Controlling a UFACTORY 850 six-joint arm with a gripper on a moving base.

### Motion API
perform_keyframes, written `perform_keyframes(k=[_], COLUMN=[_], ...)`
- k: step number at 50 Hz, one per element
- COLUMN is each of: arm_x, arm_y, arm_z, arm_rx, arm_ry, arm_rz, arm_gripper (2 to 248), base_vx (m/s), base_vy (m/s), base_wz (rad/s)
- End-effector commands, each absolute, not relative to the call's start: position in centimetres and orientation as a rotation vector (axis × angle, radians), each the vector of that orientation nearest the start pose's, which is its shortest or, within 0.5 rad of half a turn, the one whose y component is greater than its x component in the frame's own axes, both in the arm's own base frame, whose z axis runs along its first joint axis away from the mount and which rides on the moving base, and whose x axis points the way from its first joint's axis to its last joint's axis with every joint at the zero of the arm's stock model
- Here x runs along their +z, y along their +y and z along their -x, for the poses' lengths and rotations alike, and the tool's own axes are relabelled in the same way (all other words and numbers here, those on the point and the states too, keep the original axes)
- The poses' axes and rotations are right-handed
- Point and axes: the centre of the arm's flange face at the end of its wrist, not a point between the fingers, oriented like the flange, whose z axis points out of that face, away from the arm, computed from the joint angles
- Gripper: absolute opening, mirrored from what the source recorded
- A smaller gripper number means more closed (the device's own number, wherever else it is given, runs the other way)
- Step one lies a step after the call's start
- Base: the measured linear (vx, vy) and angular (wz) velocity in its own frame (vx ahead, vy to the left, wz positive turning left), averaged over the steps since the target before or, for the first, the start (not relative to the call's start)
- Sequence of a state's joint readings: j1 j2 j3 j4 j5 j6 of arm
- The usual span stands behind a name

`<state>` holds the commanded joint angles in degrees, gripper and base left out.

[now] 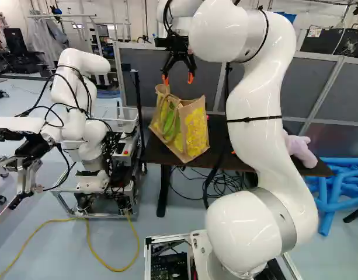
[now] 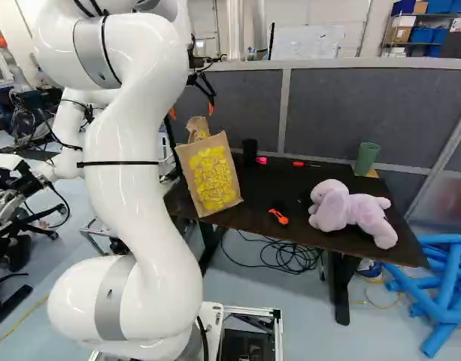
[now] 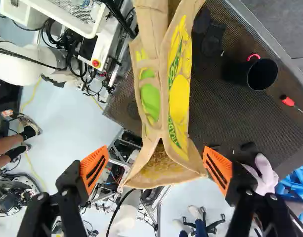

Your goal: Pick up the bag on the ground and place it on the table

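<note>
Tan bag with yellow and green print [image 2: 209, 177] on the dark table [image 2: 253, 214], below the black gripper with orange pads [image 1: 178, 79].
The jaws stand wide apart and grip nothing; the bag, tilted, occupies the table's left end in the right base view. Further along the table are a black cylindrical cup [image 3: 262, 74], an orange-handled tool [image 2: 278, 216], an upright green cylinder [image 2: 367, 159] and a lilac plush toy [image 2: 349, 210].

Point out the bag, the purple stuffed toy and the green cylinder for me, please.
Bag [image 2: 210, 178]: right base view, on its yellow-printed side.
Purple stuffed toy [image 2: 363, 212]: right base view, on its body.
Green cylinder [image 2: 366, 159]: right base view, on its curved side.
</note>
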<state>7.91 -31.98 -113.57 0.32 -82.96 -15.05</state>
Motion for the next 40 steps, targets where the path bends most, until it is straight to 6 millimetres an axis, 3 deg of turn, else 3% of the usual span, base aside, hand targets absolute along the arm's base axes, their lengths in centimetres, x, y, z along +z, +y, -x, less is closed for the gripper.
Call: perform_keyframes(k=[40], arm_x=[69.09], arm_y=[8.96], arm_z=[-64.15], arm_rx=[0.037], arm_ry=[-0.623], arm_rz=[3.072], arm_gripper=[247], base_vx=[-0.138], base_vy=[0.025], base_wz=[0.008])
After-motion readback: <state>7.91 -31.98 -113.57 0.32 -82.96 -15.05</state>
